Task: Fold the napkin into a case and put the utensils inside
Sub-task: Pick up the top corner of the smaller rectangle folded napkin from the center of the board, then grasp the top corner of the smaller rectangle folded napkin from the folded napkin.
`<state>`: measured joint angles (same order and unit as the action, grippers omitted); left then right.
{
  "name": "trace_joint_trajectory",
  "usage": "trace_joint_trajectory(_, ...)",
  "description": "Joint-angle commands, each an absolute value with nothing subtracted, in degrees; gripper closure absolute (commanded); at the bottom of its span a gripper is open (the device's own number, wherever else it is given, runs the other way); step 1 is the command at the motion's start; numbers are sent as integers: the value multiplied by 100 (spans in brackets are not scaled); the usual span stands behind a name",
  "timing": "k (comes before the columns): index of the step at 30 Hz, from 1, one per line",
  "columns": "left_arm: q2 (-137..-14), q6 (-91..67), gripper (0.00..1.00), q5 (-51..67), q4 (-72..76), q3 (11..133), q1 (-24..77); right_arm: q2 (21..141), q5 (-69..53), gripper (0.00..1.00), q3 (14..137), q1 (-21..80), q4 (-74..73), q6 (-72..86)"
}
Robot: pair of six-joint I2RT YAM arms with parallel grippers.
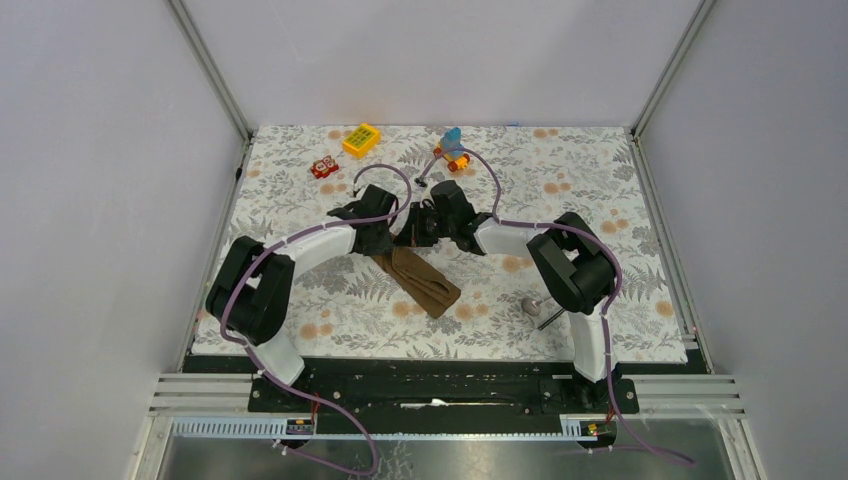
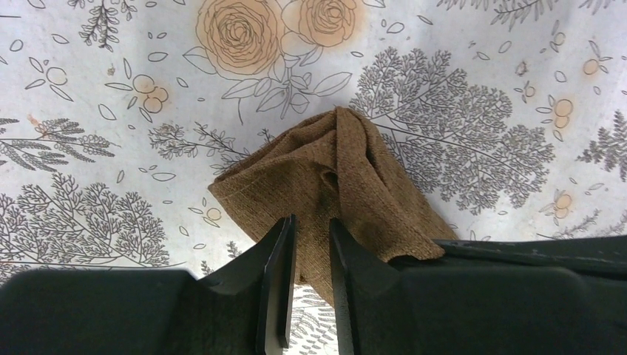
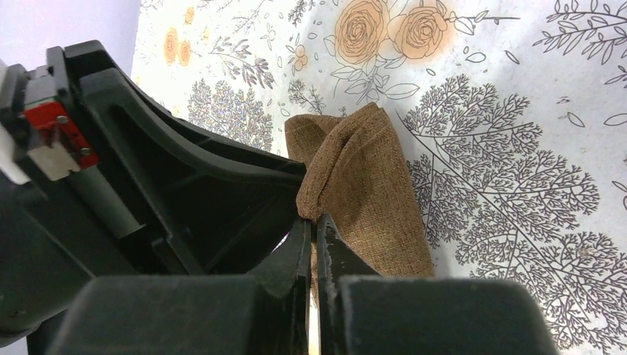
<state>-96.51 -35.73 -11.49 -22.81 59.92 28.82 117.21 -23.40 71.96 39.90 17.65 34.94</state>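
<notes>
**Right jaws nipped onto the folded napkin (image 1: 425, 285), mid-worktop (image 1: 620, 200)**

The left jaws stand a narrow slit apart with brown cloth showing between them. The right jaws are all but closed on a raised fold at the same far end. The napkin lies as a narrow slanted strip, its near end flat. The spoon (image 1: 530, 303) and dark stick (image 1: 550, 318) lie well apart from it, by the right arm.
</notes>
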Motion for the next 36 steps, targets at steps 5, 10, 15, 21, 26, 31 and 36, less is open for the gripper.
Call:
trace_joint_trajectory(5,-9876,-3445,73,-1476,-2170,6145,2917,11479,-2486,100,7167,3947,2082,3579)
trace_joint_trajectory(10,-9900,-3448,78,-1536,-2165,6174,2922,11525,-2525,100,7182,3946,2130,3632)
trace_joint_trajectory(15,-9747,-3451,96,-1484,-2022,6082,2928,11579,-2515,100,7116,3959,2254,3801)
trace_joint_trajectory(21,-9158,-3445,100,-1212,-1372,5478,2890,11698,-2404,100,6986,4056,2613,4270)
trace_joint_trajectory(26,-8604,-3512,100,-993,-750,4841,2777,11867,-2183,100,6953,4202,2792,4551)
trace_joint_trajectory(31,-8405,-3567,100,-607,-361,4514,2580,12119,-2100,100,7023,4324,2794,4699)
trace_joint_trajectory(36,-8365,-3568,100,-494,-203,4415,2540,12186,-1946,100,6930,4416,2768,4709)
